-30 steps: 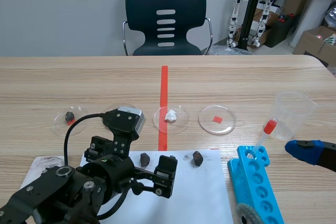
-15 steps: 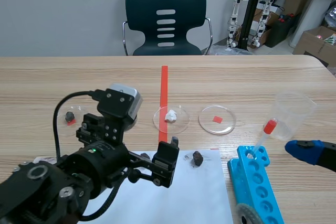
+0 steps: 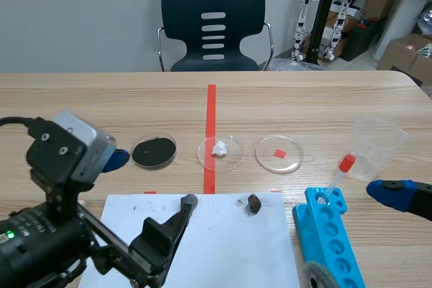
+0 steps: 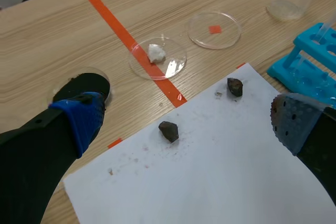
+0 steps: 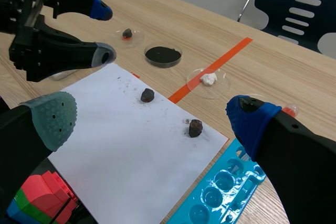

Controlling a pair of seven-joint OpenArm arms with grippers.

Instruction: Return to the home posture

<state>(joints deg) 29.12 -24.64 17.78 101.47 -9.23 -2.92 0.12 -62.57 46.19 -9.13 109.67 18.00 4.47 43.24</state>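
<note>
Both grippers are empty. The left gripper [image 4: 184, 114] has its fingers spread wide with nothing between them, and the right gripper [image 5: 149, 114] is likewise released. All that is left is parking the arms, and I judge that step is in hand but not yet done on the left.

Taking the white paper sheet [image 3: 223, 247] as my dial in the scene view, the left gripper hangs above its eleven o'clock edge. The right gripper sits out at three o'clock, raised beside the blue plastic test-tube rack [image 3: 327, 234].

Next I would draw the left arm back toward seven o'clock, keeping its height. The small dark rock lump [image 4: 168, 131] lies on the sheet under the open fingers, with a second dark lump [image 3: 254, 204] at two.

The round clear dish of black powder [image 3: 154, 151] sits at eleven. The clear dish with a white lump [image 3: 219, 152] and the clear dish with a red square [image 3: 279, 153] lie from twelve to one.

On the right, the red-capped pipette [image 3: 341, 170] and the clear plastic beaker [image 3: 378, 146] stand near that gripper. I would keep any move there small.
</note>
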